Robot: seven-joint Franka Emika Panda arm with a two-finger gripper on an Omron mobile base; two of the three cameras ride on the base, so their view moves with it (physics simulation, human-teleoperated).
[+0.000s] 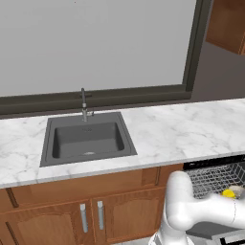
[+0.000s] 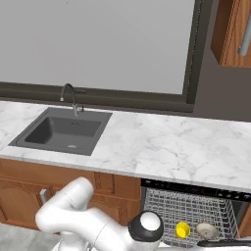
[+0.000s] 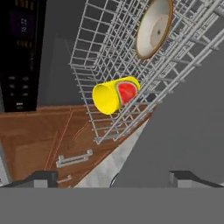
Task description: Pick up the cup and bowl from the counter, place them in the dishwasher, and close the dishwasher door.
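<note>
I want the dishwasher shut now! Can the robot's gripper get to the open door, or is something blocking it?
Probably yes. The cup and bowl already lie in the wire rack, and the gripper hangs open and empty just above the lowered dishwasher door, with nothing between them.

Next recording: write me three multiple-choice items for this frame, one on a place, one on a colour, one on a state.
1. Where is the cup?
A. In the sink
B. In the dishwasher rack
C. On the counter

2. What colour is the cup's outside?
A. Yellow
B. Blue
C. White

3. How does the dishwasher door stand?
A. Shut
B. Removed
C. Open

Key: 1 B, the cup lies in the wire rack beside the bowl. 2 A, its wall is bright yellow in the hand view, with a red patch on it. 3 C, the rack is exposed below the counter and the grey door panel lies lowered, with the open pincer above it.
</note>
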